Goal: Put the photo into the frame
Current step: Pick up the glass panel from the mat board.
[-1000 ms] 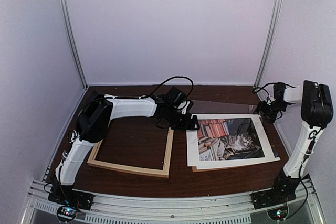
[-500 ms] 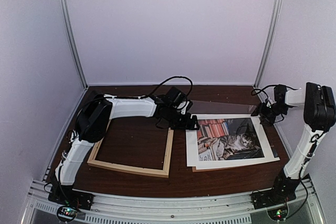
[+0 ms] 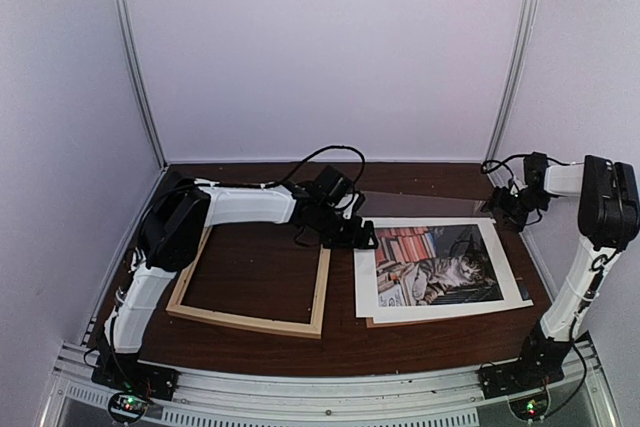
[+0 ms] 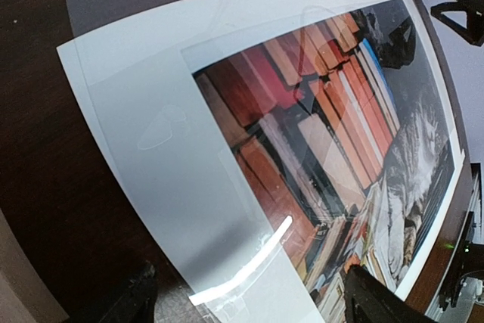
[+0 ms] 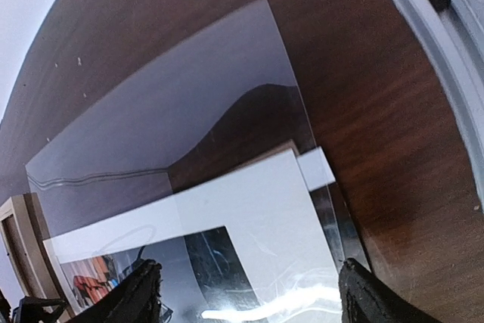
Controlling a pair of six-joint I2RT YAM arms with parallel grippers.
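The photo (image 3: 440,265), a tabby cat among red-orange books with a white border, lies face up right of centre on a brown backing board (image 3: 372,323). A clear sheet (image 3: 420,205) rests over its far part. The pale wood frame (image 3: 322,287) lies flat to its left with nothing inside it. My left gripper (image 3: 357,237) hovers open over the photo's far-left corner; in the left wrist view the photo (image 4: 302,134) and the sheet's glinting edge (image 4: 242,270) run between the spread fingertips of the gripper (image 4: 253,302). My right gripper (image 3: 508,211) is open over the far-right corner, the photo (image 5: 249,209) below the gripper (image 5: 249,296).
In the right wrist view the clear sheet (image 5: 166,111) reaches past the photo toward the back wall, and a corner of the frame (image 5: 19,240) shows at the left. The metal enclosure rail (image 5: 446,73) runs close on the right. White walls close in the table (image 3: 260,197).
The right gripper has drawn back a little toward the right wall and its jaws have spread slightly. The left arm, photo and frame stay put.
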